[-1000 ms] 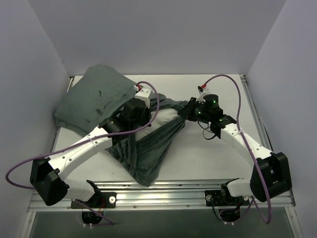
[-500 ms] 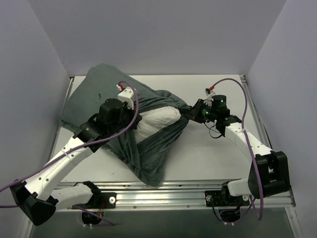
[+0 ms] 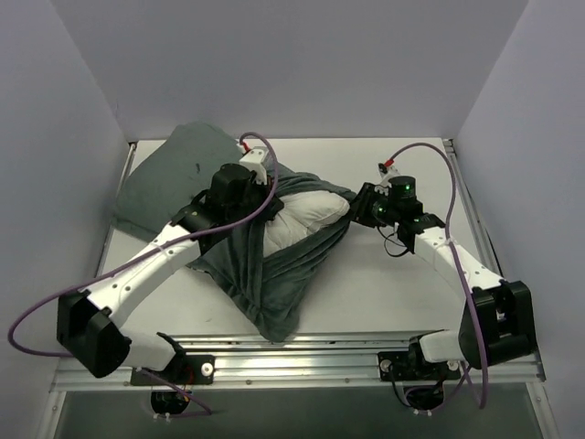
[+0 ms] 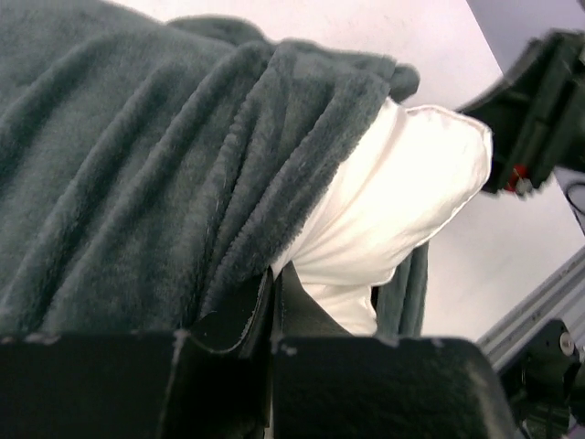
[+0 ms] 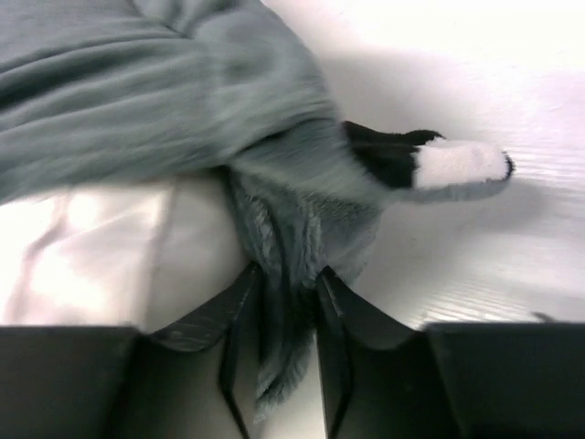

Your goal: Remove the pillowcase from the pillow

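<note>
Well, over the last second more of the pillow (image 3: 306, 216) has come into view: its white end now bulges out of the pillowcase (image 3: 274, 293) toward the right arm, and the grey mound at the back left looks flatter. I'd say it's working loose, though most of it is still covered. From above I can't judge either grip. The left wrist view shows the left gripper (image 4: 274, 302) closed to a sliver on the grey hem, right against the white bulge. The right wrist view shows the right gripper (image 5: 283, 302) opening around a bunched fold, plus a striped tip (image 5: 457, 165) I can't see from above. Only the top view shows cloth trailing down the counter (image 3: 393, 293) toward me.
</note>
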